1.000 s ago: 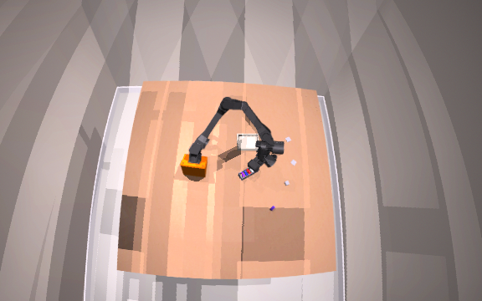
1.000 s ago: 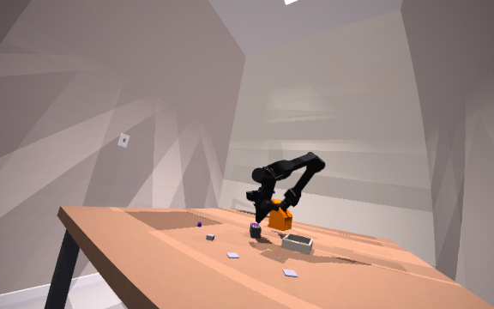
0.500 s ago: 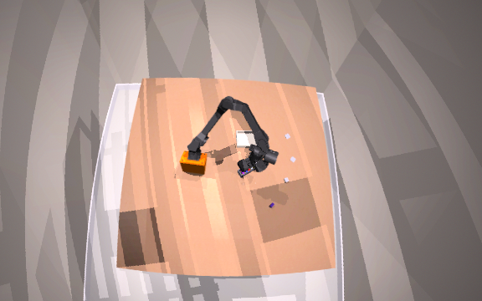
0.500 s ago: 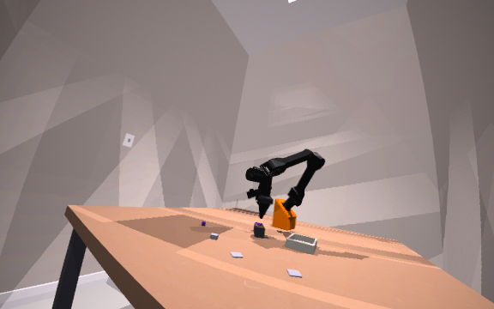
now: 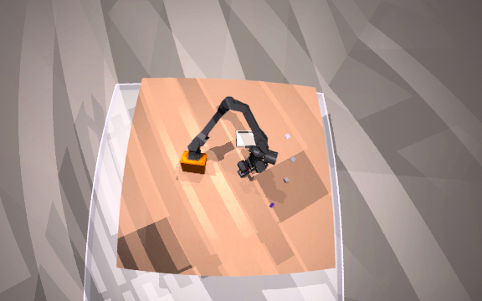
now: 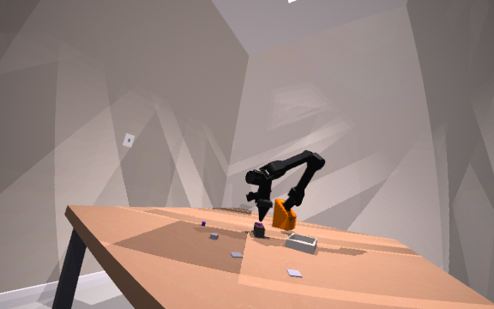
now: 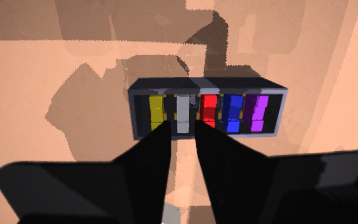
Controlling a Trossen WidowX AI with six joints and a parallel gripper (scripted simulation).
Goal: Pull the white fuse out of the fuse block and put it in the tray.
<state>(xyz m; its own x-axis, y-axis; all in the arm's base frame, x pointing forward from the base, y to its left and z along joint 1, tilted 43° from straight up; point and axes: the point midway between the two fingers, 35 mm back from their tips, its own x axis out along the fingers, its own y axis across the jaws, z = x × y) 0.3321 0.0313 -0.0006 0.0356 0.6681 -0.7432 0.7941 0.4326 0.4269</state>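
Note:
The dark fuse block (image 7: 205, 85) (image 6: 258, 232) holds a row of fuses: yellow (image 7: 155, 111), white (image 7: 182, 114), red (image 7: 209, 107), blue (image 7: 233, 111) and purple (image 7: 258, 113). The white fuse sits upright in its slot, second from the left. My gripper (image 7: 182, 127) (image 5: 246, 169) (image 6: 263, 214) hangs just above the block and points down. Its fingers are narrowly open with nothing between them, and the gap lines up with the white fuse. The grey tray (image 5: 245, 138) (image 6: 300, 243) stands beside the block and is empty.
The arm's orange base (image 5: 193, 162) (image 6: 283, 216) stands left of the block. Small grey tiles (image 5: 287, 136) (image 5: 293, 159) (image 5: 285, 180) and a small purple piece (image 5: 272, 205) lie on the wooden table to the right.

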